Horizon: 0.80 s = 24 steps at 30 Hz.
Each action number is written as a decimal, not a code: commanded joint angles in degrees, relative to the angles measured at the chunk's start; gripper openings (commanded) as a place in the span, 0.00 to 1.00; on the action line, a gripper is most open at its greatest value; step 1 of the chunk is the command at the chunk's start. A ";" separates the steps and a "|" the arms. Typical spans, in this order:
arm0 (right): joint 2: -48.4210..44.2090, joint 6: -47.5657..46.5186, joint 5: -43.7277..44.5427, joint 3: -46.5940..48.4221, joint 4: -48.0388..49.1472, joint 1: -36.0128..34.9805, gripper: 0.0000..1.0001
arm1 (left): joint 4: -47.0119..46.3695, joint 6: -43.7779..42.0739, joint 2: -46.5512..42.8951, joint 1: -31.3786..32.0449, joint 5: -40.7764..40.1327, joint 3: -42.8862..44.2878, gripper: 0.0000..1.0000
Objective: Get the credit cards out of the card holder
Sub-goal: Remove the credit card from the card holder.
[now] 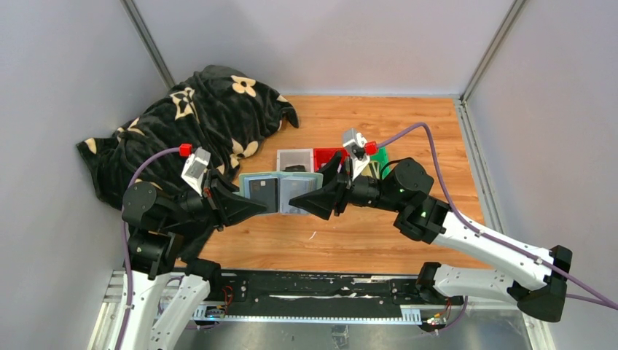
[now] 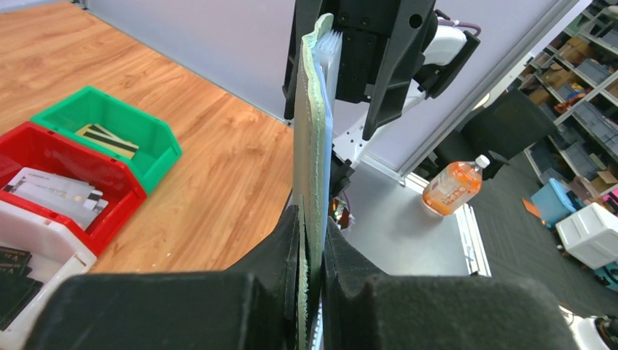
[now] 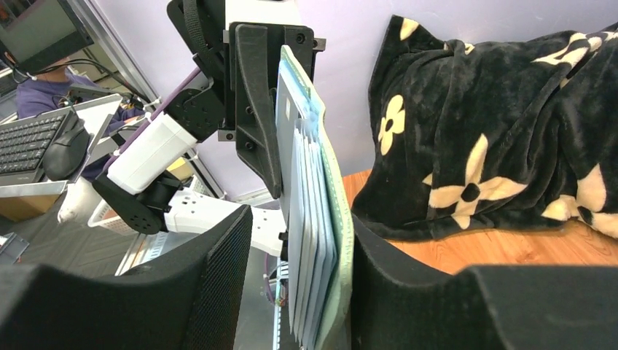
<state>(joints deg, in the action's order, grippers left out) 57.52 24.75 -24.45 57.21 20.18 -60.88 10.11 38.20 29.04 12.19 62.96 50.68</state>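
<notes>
Black fingers point(image 2: 280, 255) of left gripper point(image 2: 312, 244) hard against the lens, pinched tight on one edge of the card holder point(image 2: 313, 146), no gap on either side. Holder edge-on and upright from that wrist: sage-green cover on one face, pale blue slot layers on the other. From overhead, spread open at the middle of the scene, teal inside turned up, raised off the table point(image 1: 408, 131) between both arms. Credit cards point(image 1: 263, 191) in the slots, dark in the left half, pale blue-grey in the right.

Left gripper gripping at the holder's 8 o'clock. Right gripper point(image 1: 312, 202) at 4 o'clock, jaws parted and straddling the opposite edge. One finger point(image 3: 408, 292) against the green cover, the other standing off from the slot side with daylight between, so nothing clamped.

At 12 o'clock, just beyond the holder, white tray point(image 1: 286, 153) with black cards point(image 2: 11, 273) in it. Red tray point(image 1: 324, 154) at 1 o'clock, silvery-white cards point(image 2: 55, 191) inside. Green tray point(image 1: 377, 154) at 2 o'clock, holding a gold-yellow card point(image 2: 108, 140) with dark stripes. Trays touching in a row.

Black blanket point(image 1: 197, 117) with cream flowers bunched at 10 o'clock, against the left wall. Wood-grain tabletop all round, grey walls on three sides.
</notes>
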 commanded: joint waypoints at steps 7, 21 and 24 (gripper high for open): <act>0.27 1.50 0.62 0.44 -0.32 1.06 0.25 | -2.17 0.92 0.54 0.21 -0.57 1.21 0.01; -4.52 5.23 6.62 0.80 -5.92 5.16 0.64 | -1.33 1.37 1.56 0.21 0.15 0.83 0.00; -2.34 7.24 0.68 0.11 -3.83 5.16 0.70 | -2.20 2.13 1.61 0.21 0.14 0.74 0.00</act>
<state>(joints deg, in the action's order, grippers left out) 53.74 29.36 -19.05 57.25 15.49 -56.16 9.17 40.16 30.55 12.19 62.59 50.68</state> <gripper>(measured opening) 0.659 0.129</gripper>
